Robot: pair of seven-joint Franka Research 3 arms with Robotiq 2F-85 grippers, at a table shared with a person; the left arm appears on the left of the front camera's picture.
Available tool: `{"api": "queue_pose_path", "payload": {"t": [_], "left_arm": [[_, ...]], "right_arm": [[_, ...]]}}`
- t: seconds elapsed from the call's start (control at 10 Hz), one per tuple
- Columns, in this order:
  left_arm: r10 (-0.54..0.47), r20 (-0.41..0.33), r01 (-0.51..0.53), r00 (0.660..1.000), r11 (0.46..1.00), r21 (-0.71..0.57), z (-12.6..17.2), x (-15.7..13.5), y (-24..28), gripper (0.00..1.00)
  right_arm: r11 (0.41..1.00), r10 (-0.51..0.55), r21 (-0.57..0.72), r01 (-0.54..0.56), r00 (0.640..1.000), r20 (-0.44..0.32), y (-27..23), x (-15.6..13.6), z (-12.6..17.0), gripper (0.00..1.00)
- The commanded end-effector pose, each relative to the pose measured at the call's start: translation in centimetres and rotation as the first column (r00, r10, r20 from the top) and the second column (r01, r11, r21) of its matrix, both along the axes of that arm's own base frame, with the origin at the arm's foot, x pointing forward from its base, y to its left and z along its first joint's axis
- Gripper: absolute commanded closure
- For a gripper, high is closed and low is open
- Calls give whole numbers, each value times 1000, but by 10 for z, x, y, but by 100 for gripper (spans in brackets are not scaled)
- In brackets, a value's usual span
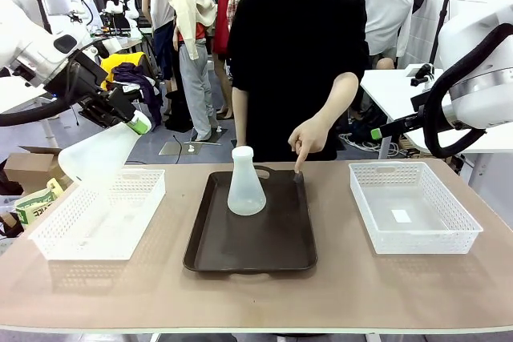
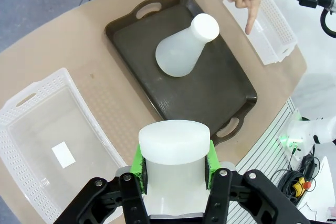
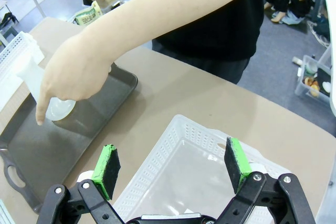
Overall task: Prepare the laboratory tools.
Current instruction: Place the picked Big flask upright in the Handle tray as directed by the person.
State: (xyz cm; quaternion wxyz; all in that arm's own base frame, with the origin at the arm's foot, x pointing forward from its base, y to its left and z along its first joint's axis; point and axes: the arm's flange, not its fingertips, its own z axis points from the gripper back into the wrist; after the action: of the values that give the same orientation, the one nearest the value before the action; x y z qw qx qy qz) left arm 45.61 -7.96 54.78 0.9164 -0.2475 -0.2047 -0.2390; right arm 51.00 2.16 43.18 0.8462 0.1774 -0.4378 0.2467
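Note:
My left gripper (image 1: 138, 123) is shut on the neck of a frosted-white flask (image 1: 100, 154), which hangs tilted above the left white basket (image 1: 100, 214). In the left wrist view the green pads (image 2: 137, 162) clamp this flask's neck (image 2: 173, 140). A second flask (image 1: 246, 182) stands upright on the dark brown tray (image 1: 248, 254); it also appears in the wrist views (image 2: 184, 48) (image 3: 39, 85). My right gripper (image 3: 173, 163) is open and holds nothing, hovering over the right white basket (image 3: 157, 171). It sits at the far right in the front view (image 1: 381, 132).
A person stands at the far side. Their hand (image 1: 304, 140) points one finger down at the tray's far right corner, close to the upright flask. The right basket (image 1: 413, 206) has a small white label lying inside. Bare tabletop lies along the front edge.

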Motion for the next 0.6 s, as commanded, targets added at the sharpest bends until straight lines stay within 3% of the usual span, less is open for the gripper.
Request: {"api": "queue_pose_path", "payload": {"t": [0.0, 0.3, 0.4, 0.5], "left_arm": [[1, 9, -1, 1000, 1000, 4, 1, 0, -1, 100], [0, 0, 0, 1000, 1000, 0, 0, 0, 0, 100], [-57, -11, 56, 998, 995, -79, 1, 0, -5, 100], [-127, 30, 130, 992, 977, -168, 8, -2, -8, 100]], "right_arm": [[1000, 1, -8, -1, 1000, -5, -1, 0, 1, 0], [1000, 1, -8, -1, 1000, -5, -1, 0, 1, 0], [1000, 1, -8, -1, 1000, -5, -1, 0, 1, 0], [1000, 1, -8, -1, 1000, -5, -1, 0, 1, 0]]}}
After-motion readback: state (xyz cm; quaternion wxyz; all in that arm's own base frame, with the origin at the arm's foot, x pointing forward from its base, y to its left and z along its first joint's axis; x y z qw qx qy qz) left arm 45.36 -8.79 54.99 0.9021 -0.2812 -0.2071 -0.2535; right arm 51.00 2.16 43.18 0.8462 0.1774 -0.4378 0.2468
